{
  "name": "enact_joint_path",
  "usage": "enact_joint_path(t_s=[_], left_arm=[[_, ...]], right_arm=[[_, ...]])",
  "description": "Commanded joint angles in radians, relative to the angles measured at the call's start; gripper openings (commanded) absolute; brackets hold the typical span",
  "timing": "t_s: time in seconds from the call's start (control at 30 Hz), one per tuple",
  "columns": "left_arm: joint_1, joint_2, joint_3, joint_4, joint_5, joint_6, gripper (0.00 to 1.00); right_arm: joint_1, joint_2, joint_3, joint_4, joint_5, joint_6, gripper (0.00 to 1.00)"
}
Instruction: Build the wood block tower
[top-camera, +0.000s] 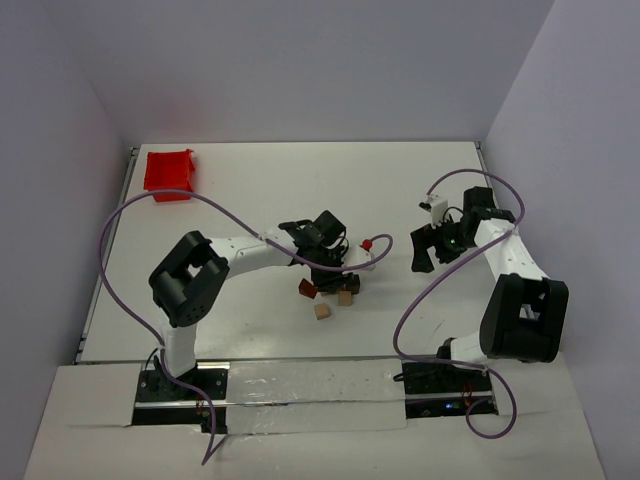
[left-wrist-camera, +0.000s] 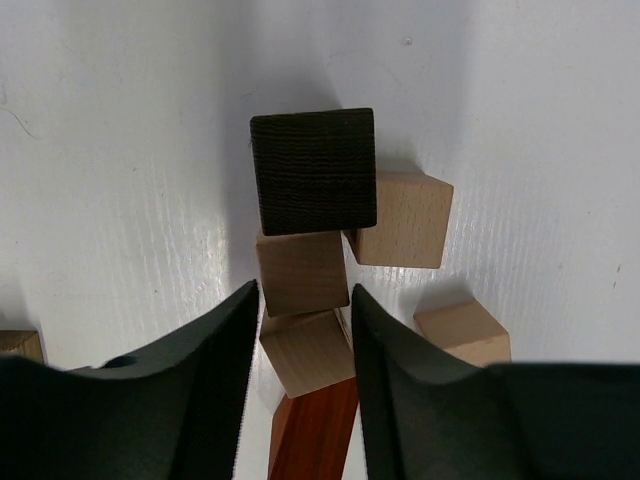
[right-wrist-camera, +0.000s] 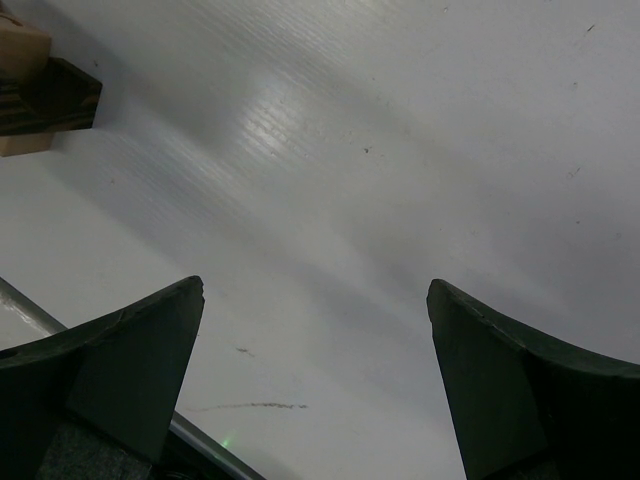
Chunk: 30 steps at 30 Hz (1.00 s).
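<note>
**Asker:** Where is the wood block tower (left-wrist-camera: 300, 262)?

**Me:** Near the middle of the white table (top-camera: 250, 190), right at my left claw (left-wrist-camera: 303, 292). From my left wrist it is a narrow column. There is a dark brown cube (left-wrist-camera: 313, 170) with fine ribbed grain, then a tan cube (left-wrist-camera: 305, 285), then a paler cube (left-wrist-camera: 308, 352). A smooth reddish-brown piece (left-wrist-camera: 310, 435) sits at six o'clock.

**Asker:** Are you gripping it?

**Me:** My left jaws stand one block apart, flanking the paler cube. I cannot tell whether they press on it.

**Asker:** What lies around it?

**Me:** Two loose light wooden cubes with square edges and a matte face. One (left-wrist-camera: 400, 218) is at three o'clock of the dark cube, the other (left-wrist-camera: 462, 332) at four o'clock. The table has a fine ribbed sheen.

**Asker:** And farther out?

**Me:** My right claw (right-wrist-camera: 315, 288) hangs wide open above bare table, at three o'clock from the tower. A red plastic bin (top-camera: 168, 172) sits at ten o'clock, by the far left corner.
</note>
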Motion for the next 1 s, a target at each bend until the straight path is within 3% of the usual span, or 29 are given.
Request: enact_joint_path(t_s=[0.0, 0.4, 0.97], left_arm=[[-0.004, -0.058, -0.002, 0.007, -0.012, -0.022, 0.52], [-0.003, -0.086, -0.035, 0.012, -0.033, -0.035, 0.56], [-0.003, -0.084, -0.050, -0.014, 0.000, -0.029, 0.45]], right_arm=[[-0.008, 0.007, 0.036, -0.010, -0.027, -0.007, 1.00], [-0.009, -0.006, 0.021, -0.009, -0.026, -0.006, 1.00], [-0.008, -0.013, 0.014, -0.009, -0.025, -0.009, 1.00]])
